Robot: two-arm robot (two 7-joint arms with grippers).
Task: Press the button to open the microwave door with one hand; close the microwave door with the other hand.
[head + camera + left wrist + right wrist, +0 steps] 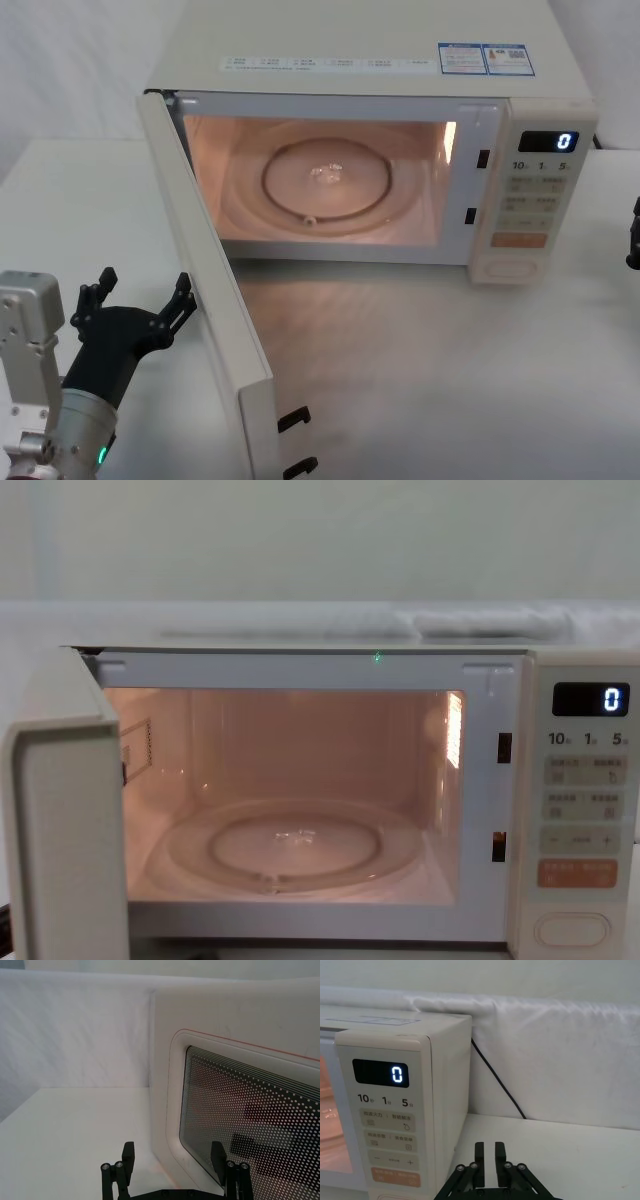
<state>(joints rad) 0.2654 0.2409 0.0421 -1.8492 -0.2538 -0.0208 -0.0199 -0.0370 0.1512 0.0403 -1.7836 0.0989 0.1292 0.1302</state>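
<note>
The microwave door (215,300) stands swung wide toward the near side, hinged at the left, with the lit cavity and its glass turntable (325,180) showing behind it. So the opening half looks done, and closing is what remains.

The left end effector (140,300) sits on the outer, left side of the door, its black fingers spread apart and one fingertip just at the door's face. From its wrist camera the dotted window (250,1110) is right in front of the fingers.

The right end effector (489,1152) is off to the right of the oven, beside the control panel (390,1125), its two fingers drawn together with only a slit between them and nothing held. The cream button (572,929) lies at the bottom of that panel, low on the right.

What worries me is the push. With spread fingers, one tip could land on the window rather than the cream frame, or slide along the smooth face as the door swings. Pushing near the hinge side would take more force and might shove the whole oven across the bench (420,360). A soft push may leave the latch hooks (295,420) short of their slots.
</note>
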